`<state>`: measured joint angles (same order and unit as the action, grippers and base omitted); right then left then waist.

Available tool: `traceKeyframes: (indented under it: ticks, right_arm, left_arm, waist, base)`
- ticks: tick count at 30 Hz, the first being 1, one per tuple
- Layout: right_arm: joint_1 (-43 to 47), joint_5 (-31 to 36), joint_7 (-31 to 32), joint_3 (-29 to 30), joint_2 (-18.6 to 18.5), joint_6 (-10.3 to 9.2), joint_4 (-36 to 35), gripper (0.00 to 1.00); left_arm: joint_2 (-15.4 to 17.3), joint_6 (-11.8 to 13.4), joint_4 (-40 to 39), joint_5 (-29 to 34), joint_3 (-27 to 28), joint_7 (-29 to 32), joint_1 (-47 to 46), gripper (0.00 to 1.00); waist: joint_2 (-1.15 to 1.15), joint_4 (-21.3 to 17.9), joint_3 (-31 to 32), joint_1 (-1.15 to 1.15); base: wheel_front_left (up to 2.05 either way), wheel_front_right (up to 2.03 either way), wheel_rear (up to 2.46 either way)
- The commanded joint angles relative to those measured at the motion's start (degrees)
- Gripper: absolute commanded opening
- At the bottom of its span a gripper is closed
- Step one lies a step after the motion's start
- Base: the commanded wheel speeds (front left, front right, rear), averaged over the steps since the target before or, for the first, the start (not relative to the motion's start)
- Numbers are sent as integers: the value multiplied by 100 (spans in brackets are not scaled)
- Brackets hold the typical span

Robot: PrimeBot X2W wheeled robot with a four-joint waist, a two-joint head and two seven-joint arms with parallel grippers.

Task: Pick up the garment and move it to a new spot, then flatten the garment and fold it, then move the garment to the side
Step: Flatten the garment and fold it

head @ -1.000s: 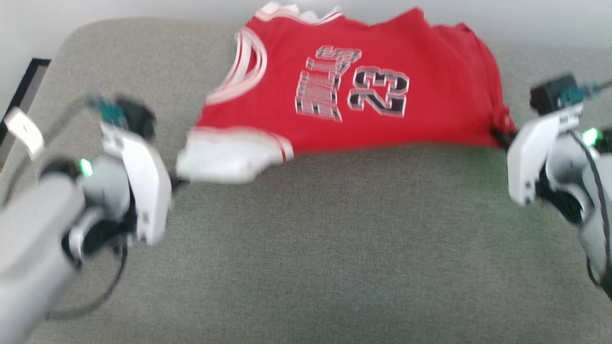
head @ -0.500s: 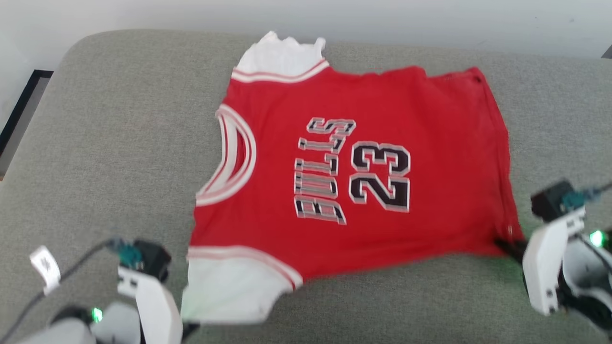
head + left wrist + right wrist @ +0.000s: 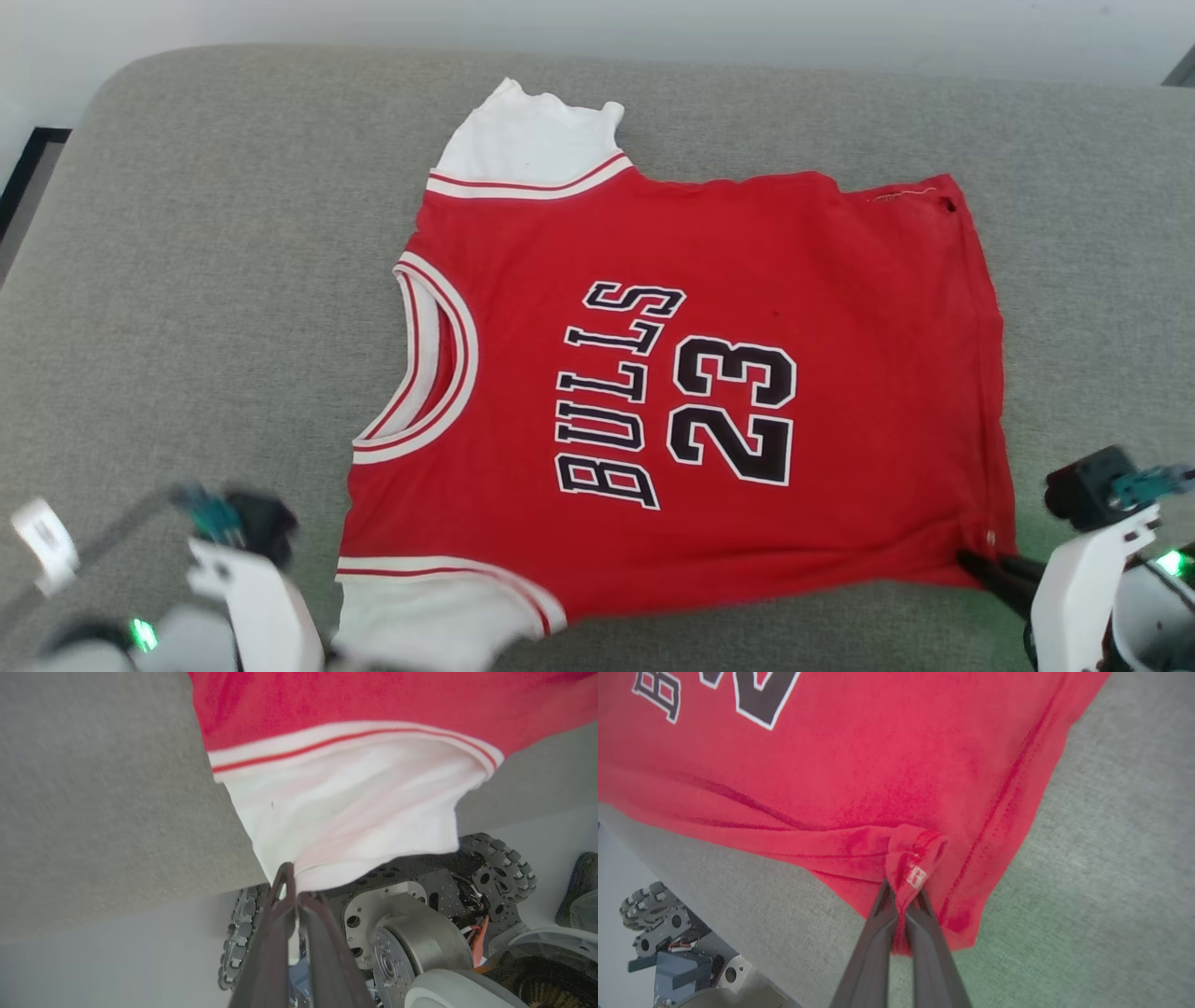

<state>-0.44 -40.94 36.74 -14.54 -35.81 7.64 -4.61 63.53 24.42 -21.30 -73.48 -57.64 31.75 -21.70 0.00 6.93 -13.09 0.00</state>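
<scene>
Head view shows you the garment spread out on the grey cushion, about midway between its left and right edges and right up to its near edge. It is bright red and thin, front side up, with black letters and a number that read sideways. The neck hole points to the cushion's left edge and the bottom hem to its right edge. One white sleeve points to the far edge. The other white sleeve sits at the near edge and hangs a little over it, above the robot's own wheels.

Your left gripper has its jaws pinched together on the end of that near sleeve. Your right gripper has its jaws clamped on the near hem corner, where the red cloth bunches up around a tiny white tag.

The two grips are well apart, one at each near corner. I think that is so the cloth is pulled tight between them and lies smooth. Most of the garment looks flat, and a few wrinkles run out from the right grip. Flattening looks nearly done and folding not yet begun, so take care not to drag the near side off the cushion
</scene>
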Motion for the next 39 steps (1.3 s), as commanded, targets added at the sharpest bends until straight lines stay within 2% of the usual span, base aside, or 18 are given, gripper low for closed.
traceKeyframes:
  ticks: [1,7,12,17,25,28,29,34,37,38,39]
  right_arm:
    - [53,4,-29,68,58,-28,-61,0]
    - [-33,251,111,575,351,-28,-464,0]
    - [-441,575,286,949,696,-29,-628,0]
    - [-1137,962,391,1038,940,-29,-406,0]
    - [-2338,1185,154,639,1181,-29,592,0]
    - [-2689,1245,40,449,1239,-29,1053,0]
    - [-2689,1245,40,449,1239,-29,1053,0]
    - [-3110,1226,-8,164,1353,-28,1763,0]
    - [-3284,1185,0,-20,1380,-25,2145,0]
    - [-3343,1172,-33,-84,1400,-24,2237,0]
    - [-3405,1143,-51,-147,1413,-24,2331,0]
  left_arm:
    - [47,-36,-33,110,77,-1,-149,0]
    - [305,-309,18,573,453,112,-1012,0]
    - [110,-800,546,1022,597,307,-1827,0]
    - [-547,-1445,1654,1561,562,265,-2682,0]
    - [-1745,-2306,3735,1794,365,114,-3547,0]
    - [-2124,-2535,4424,1660,335,114,-3687,0]
    - [-2124,-2535,4424,1660,335,114,-3687,0]
    - [-2602,-2818,5419,1445,251,251,-3790,0]
    - [-2839,-2897,5921,1356,244,306,-3825,0]
    - [-2907,-2914,6088,1335,234,333,-3827,7]
    - [-2963,-2928,6239,1325,218,355,-3858,22]
  waist:
    - [0,-16,-1,0]
    - [0,-172,-4,0]
    - [0,-283,-135,0]
    - [0,-335,-348,0]
    - [0,-428,-739,0]
    - [0,-451,-861,0]
    - [0,-451,-861,0]
    - [0,-486,-973,0]
    - [0,-496,-1010,0]
    - [0,-498,-1017,0]
    - [0,-499,-1023,0]
  base:
    - [0,0,0]
    - [0,0,0]
    - [0,0,0]
    - [0,0,0]
    - [0,0,0]
    - [0,0,0]
    - [0,0,0]
    - [0,0,0]
    - [0,0,0]
    - [0,0,0]
    - [0,0,0]
